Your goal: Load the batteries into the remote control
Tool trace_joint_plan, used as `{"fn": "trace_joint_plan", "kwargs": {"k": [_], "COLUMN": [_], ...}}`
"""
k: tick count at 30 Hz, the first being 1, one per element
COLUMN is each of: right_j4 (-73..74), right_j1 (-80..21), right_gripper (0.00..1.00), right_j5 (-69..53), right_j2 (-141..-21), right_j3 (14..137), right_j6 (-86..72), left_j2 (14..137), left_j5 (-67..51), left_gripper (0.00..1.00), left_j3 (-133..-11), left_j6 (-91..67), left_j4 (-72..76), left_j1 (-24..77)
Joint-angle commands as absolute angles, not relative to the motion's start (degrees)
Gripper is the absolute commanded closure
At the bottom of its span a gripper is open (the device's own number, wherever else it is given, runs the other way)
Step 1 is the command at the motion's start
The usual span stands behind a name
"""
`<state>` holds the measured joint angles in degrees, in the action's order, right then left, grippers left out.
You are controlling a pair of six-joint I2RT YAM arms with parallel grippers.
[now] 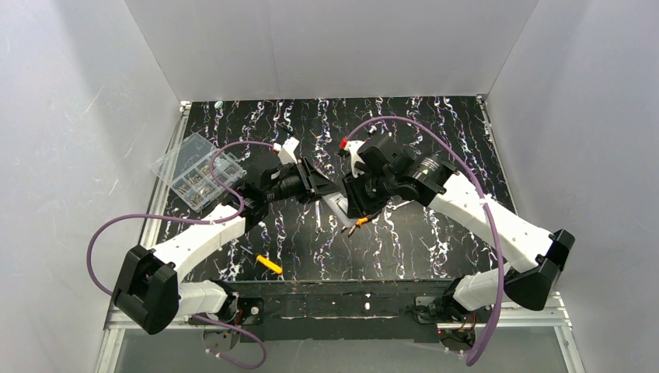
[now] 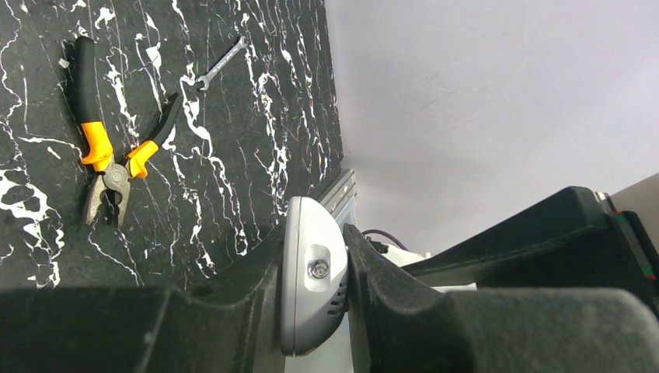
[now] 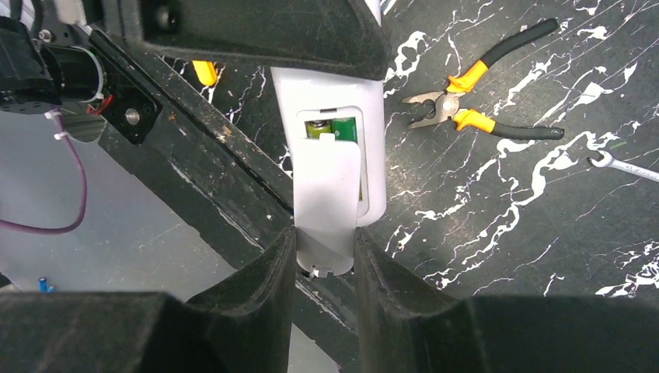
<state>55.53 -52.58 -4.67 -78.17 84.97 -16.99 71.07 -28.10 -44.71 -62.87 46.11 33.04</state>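
The white remote control (image 1: 336,207) hangs above the table's middle, held between both arms. My left gripper (image 2: 313,233) is shut on one end of it, seen edge-on with a small screw. In the right wrist view the remote control (image 3: 374,155) shows its back, with the battery bay partly uncovered. A green battery (image 3: 317,129) shows in the bay's uncovered top end. My right gripper (image 3: 325,241) is shut on the loose white cover piece (image 3: 326,194), which lies over the lower part of the bay. Other batteries are hidden.
Orange-handled pliers (image 3: 458,97) and a small wrench (image 3: 625,167) lie on the black marbled table below. A yellow-handled tool (image 1: 270,264) lies near the front edge. A clear plastic parts box (image 1: 198,171) stands at the back left. White walls enclose the table.
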Motion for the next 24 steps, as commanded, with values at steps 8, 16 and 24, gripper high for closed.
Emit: {"fn": "trace_joint_plan", "kwargs": {"k": [8,16,24], "right_j4": [55.2,55.0,54.5], "right_j1": [-52.6,-52.6,-52.6], "right_gripper": [0.71,0.71,0.71], "right_j5": [-2.7,-2.7,-3.2], "right_j2": [-80.5,-81.3,-81.5], "right_j3": [88.4,89.5,89.3], "right_j6": [-15.3,-15.1,-14.9], "left_j2": [70.6,70.8,71.4], "left_j5": [-30.5,-31.1,-32.0], "left_gripper": [1.0,1.0,1.0], "left_j3": [-45.3,-44.9,-44.8], "left_j6": [-63.7,-64.7,-65.4], "left_j4": [49.9,51.0,52.6], "left_j1": [33.4,33.4,33.4]}}
